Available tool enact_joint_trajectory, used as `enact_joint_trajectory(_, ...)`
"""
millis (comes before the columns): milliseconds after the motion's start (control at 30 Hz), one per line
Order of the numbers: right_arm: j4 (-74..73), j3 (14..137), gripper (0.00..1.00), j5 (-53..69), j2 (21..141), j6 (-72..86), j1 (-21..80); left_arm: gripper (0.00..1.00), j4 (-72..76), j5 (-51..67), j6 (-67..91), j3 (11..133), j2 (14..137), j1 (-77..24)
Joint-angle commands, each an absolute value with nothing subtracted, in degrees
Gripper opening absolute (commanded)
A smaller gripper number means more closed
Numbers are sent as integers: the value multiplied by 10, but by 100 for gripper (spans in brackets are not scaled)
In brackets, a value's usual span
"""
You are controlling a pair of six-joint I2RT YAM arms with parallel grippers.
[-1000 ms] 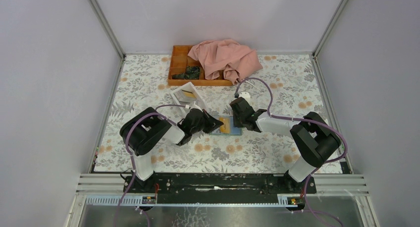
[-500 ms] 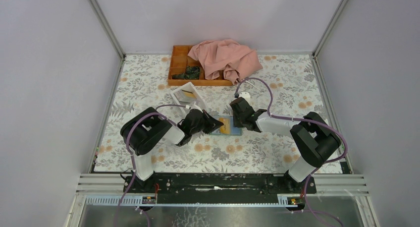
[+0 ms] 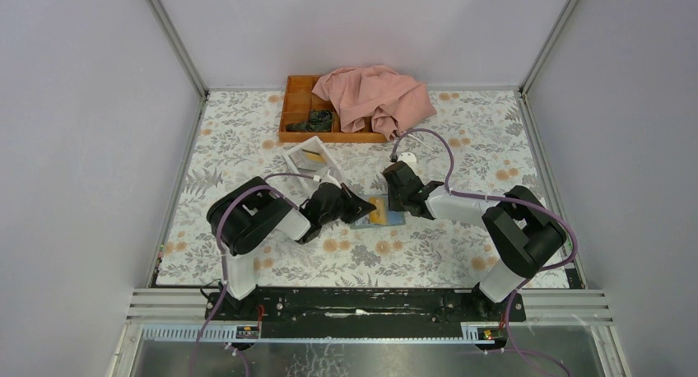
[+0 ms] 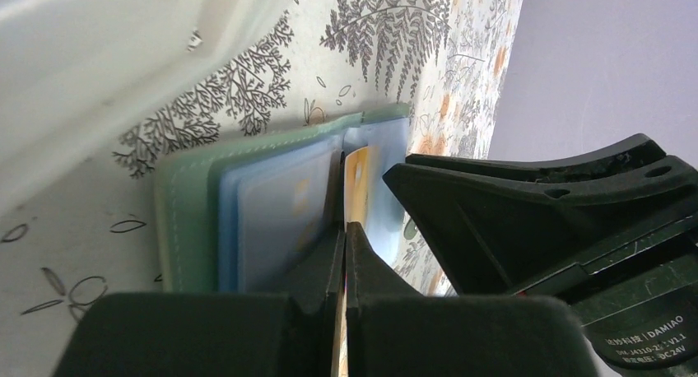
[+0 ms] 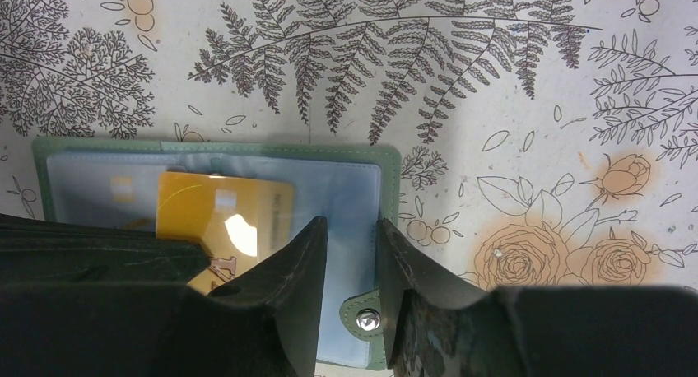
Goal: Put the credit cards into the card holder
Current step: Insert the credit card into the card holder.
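The card holder (image 5: pixel 214 147) lies open on the floral cloth, grey-green outside with pale blue sleeves inside, also visible from above (image 3: pixel 394 219). My left gripper (image 4: pixel 346 227) is shut on an orange credit card (image 4: pixel 355 175), held edge-on with its front end in the holder's sleeve. From the right wrist this orange card (image 5: pixel 222 216) lies partly inside the blue sleeve. A pale card (image 4: pixel 284 208) sits in the other sleeve. My right gripper (image 5: pixel 352 229) stands part open over the holder's right page, beside the snap tab (image 5: pixel 366 318), with nothing between its fingers.
A white open-topped box (image 3: pixel 311 160) stands just behind my left gripper (image 3: pixel 365 210), its wall close in the left wrist view (image 4: pixel 99 56). An orange wooden tray (image 3: pixel 298 105) with a pink cloth (image 3: pixel 374 97) sits at the back. A small white part of my own arm shows behind my right gripper (image 3: pixel 393 204).
My left arm has shifted a little to the right, carrying the orange card and the holder along with it. The right arm has stayed where it was.
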State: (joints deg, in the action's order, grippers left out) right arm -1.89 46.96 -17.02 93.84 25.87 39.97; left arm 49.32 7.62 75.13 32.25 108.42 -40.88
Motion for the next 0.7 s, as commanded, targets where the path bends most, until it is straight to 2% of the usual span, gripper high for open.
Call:
enact_joint_trajectory(0,-19,467,36,-170,932,268,398,0,440,87,756,327,1113,-423)
enact_joint_trajectory(333,-20,465,36,-168,931,270,398,0,422,38,770,320,1111,-435)
enact_joint_trajectory(667,-18,454,36,-164,929,277,397,0,540,-49,853,228,1092,-436)
